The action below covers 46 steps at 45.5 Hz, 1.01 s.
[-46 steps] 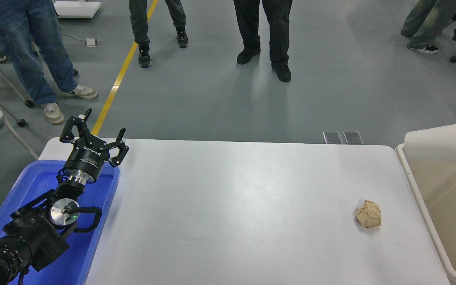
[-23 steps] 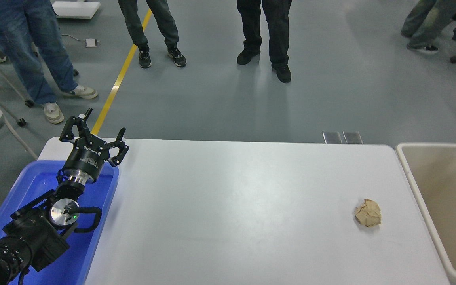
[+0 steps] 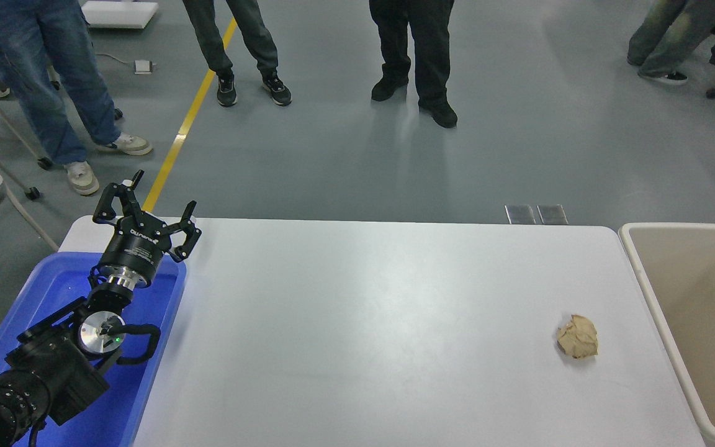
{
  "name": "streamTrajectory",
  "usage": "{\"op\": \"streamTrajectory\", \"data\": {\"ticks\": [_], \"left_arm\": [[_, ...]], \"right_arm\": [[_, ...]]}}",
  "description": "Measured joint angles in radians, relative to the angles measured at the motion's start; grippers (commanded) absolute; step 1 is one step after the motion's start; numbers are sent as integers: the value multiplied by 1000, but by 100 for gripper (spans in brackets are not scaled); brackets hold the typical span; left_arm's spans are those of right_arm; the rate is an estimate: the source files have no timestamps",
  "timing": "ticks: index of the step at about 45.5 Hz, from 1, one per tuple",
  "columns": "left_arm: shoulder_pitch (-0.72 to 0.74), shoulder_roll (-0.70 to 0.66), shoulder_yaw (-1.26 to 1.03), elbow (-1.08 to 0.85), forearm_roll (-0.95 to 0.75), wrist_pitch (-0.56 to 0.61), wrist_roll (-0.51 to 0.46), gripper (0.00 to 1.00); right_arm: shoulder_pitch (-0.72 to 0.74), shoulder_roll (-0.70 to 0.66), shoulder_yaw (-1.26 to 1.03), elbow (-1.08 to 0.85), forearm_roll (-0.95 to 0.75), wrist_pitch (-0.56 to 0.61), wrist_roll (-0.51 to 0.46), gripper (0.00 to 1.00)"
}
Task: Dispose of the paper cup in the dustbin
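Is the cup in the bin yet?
Can't tell. No cup shows on the table or in the visible part of the bin. Nothing is in hand: the left tool is open over the tray. A paper ball is left.

My left claw (image 3: 146,208) is matt black, with a polished metal ring and disc on its wrist, above a glossy blue plastic tray (image 3: 165,323). The tabletop (image 3: 357,323) is smooth white with a soft sheen. A brown paper ball (image 3: 577,336) sits crumpled and rough. The dustbin (image 3: 661,323) is smooth beige plastic.
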Motion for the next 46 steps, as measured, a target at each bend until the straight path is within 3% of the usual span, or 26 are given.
{"op": "streamTrajectory", "data": {"ticks": [7, 15, 28, 46], "left_arm": [[0, 0, 0, 0, 0, 0, 0, 100], [0, -1, 0, 0, 0, 0, 0, 100], [0, -1, 0, 0, 0, 1, 0, 100], [0, -1, 0, 0, 0, 1, 0, 100]], "right_arm": [[11, 59, 69, -10, 108, -38, -145, 0], [20, 116, 129, -15, 159, -61, -234, 0], [43, 195, 178, -16, 189, -136, -320, 0], [65, 248, 201, -15, 198, -249, -363, 0]]}}
